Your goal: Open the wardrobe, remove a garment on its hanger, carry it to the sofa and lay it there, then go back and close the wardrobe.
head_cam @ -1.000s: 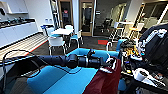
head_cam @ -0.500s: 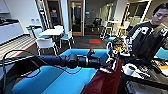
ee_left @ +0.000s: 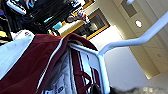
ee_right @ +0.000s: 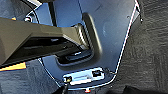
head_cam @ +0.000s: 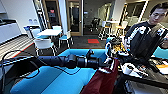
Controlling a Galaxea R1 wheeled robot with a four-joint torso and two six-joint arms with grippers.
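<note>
The left gripper (head_cam: pixel 106 63) is at the end of the left arm, which reaches across the head view above the blue sofa (head_cam: pixel 62 77). The fingers are hard to see here, so I cannot tell if they are pressed together. The maroon jacket (head_cam: pixel 103 80) hangs below the gripper, over the sofa seat but not lying on it. A person (head_cam: pixel 150 32) with a control rig stands beside the sofa.

In the left wrist view the white hanger (ee_left: pixel 105 57) is close to the camera, with the jacket's collar around it.

The right wrist view looks down at the robot's own base (ee_right: pixel 100 37) and a dark carpet (ee_right: pixel 150 50).

I judge that the jacket is carried to the sofa; laying it down and closing the wardrobe are left.
</note>
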